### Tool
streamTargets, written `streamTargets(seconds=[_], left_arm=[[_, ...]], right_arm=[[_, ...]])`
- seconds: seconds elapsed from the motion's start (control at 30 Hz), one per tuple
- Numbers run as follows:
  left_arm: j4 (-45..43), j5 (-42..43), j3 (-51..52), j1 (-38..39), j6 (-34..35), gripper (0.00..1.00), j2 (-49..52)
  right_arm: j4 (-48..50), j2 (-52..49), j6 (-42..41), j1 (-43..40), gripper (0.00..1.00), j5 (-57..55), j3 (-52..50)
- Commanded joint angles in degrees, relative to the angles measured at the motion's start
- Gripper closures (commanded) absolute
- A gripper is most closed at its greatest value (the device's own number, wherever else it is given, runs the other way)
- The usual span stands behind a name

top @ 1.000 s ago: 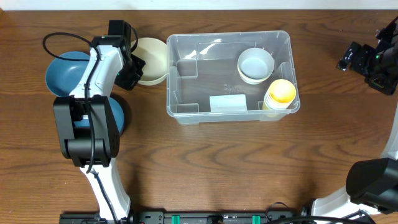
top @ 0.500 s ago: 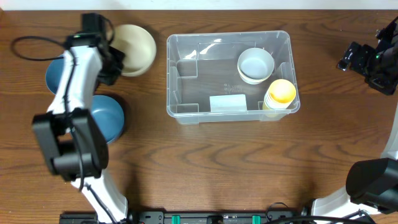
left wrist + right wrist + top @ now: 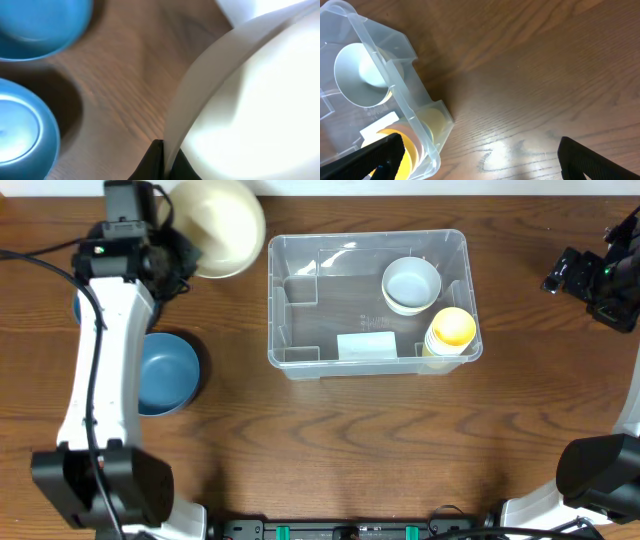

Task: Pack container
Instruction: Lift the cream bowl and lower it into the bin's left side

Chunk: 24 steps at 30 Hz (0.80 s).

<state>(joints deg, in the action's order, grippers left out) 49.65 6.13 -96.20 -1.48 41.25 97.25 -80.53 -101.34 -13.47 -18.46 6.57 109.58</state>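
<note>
The clear plastic container [image 3: 300, 290] sits at the table's middle with a pale label [image 3: 366, 345] inside, a white bowl [image 3: 411, 283] and stacked yellow cups [image 3: 450, 332]. It also shows in the right wrist view [image 3: 395, 75]. My left gripper [image 3: 172, 250] is shut on the rim of a cream bowl [image 3: 218, 238], held lifted left of the container; the left wrist view shows the fingers [image 3: 165, 160] pinching the bowl's rim [image 3: 240, 100]. My right gripper [image 3: 480, 160] is open and empty over bare wood at the far right.
A blue bowl [image 3: 165, 372] sits at the left on the table, with another blue bowl [image 3: 78, 305] mostly hidden under my left arm. Both show in the left wrist view [image 3: 20, 135] [image 3: 45, 25]. The table's far edge is close behind the cream bowl.
My left gripper has lifted the cream bowl off the table and moved it back and up. The arm has swung left, uncovering the near blue bowl. The right arm has not moved.
</note>
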Motion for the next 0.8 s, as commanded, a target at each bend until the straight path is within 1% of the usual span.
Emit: streamTargets(seconds=[0.0, 0.2, 0.37, 0.47, 0.57, 0.77], left_arm=[[0.0, 1.4, -1.4, 4.7, -10.2, 0.94, -2.8], [1.0, 1.3, -1.4, 13.8, -20.7, 0.94, -3.1], [1.7, 0.9, -0.9, 19.1, -26.8, 0.94, -2.9], [1.7, -0.9, -0.2, 20.9, -28.3, 0.94, -2.8], [1.4, -1.1, 0.1, 21.9, -30.3, 0.94, -1.8], [-0.2, -1.2, 0.1, 22.0, -30.3, 0.94, 4.2]], right_arm=[[0.0, -0.2, -0.2, 0.1, 0.01, -0.4, 1.0], [0.0, -0.2, -0.2, 0.1, 0.01, -0.3, 1.0], [0.0, -0.2, -0.2, 0.1, 0.01, -0.3, 1.0], [0.0, -0.2, -0.2, 0.1, 0.01, -0.4, 1.0], [-0.1, -0.2, -0.2, 0.1, 0.01, -0.3, 1.0], [0.0, -0.2, -0.2, 0.1, 0.01, -0.3, 1.0]])
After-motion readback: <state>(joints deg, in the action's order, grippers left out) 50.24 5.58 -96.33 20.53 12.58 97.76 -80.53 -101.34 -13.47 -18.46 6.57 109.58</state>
